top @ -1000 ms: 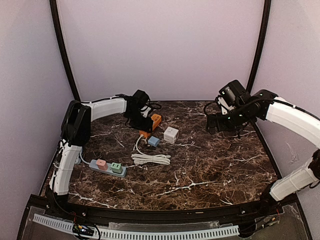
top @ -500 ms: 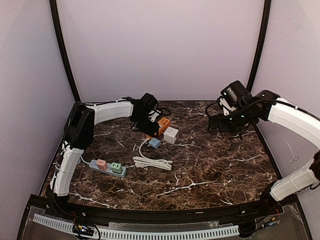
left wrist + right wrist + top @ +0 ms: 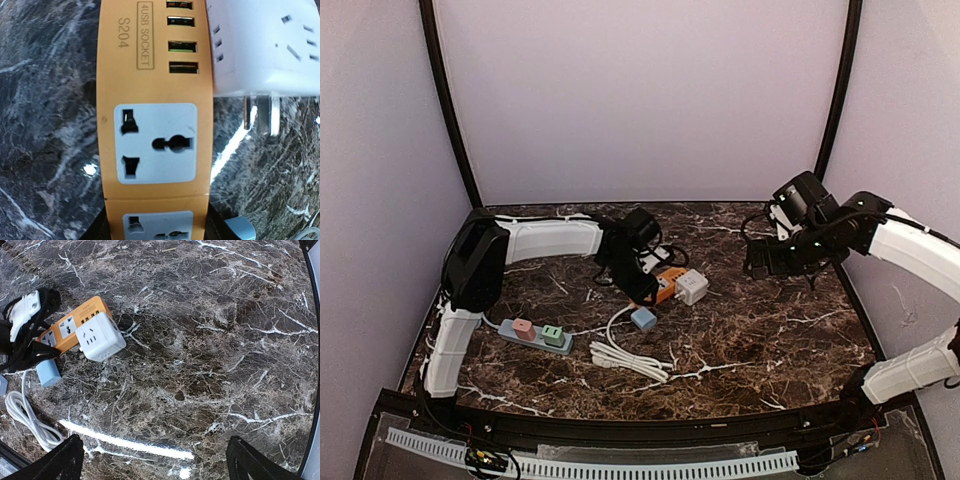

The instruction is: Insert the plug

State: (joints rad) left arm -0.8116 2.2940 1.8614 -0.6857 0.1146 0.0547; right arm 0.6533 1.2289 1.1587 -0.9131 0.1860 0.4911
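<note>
My left gripper [image 3: 646, 277] is shut on the near end of an orange power strip [image 3: 670, 282], its black fingers either side of the strip in the left wrist view [image 3: 157, 227]. The strip [image 3: 150, 100] lies flat with its sockets facing up. A white cube adapter [image 3: 691, 286] touches the strip's right side, and its metal prongs [image 3: 260, 115] are bare. A blue adapter lies just in front. My right gripper [image 3: 761, 262] is open and empty above the table's right side [image 3: 157, 465].
A grey power strip [image 3: 535, 335] with a pink and a green adapter lies at the front left. In the right wrist view the orange strip [image 3: 75, 322], the cube [image 3: 100, 337] and the blue adapter [image 3: 48, 372] sit at the left. The frame post stands at the right edge.
My left gripper has dragged the orange strip right and nearer, pushing the white cube along; the blue adapter and the strip's cord followed. My right gripper shifted slightly right.
</note>
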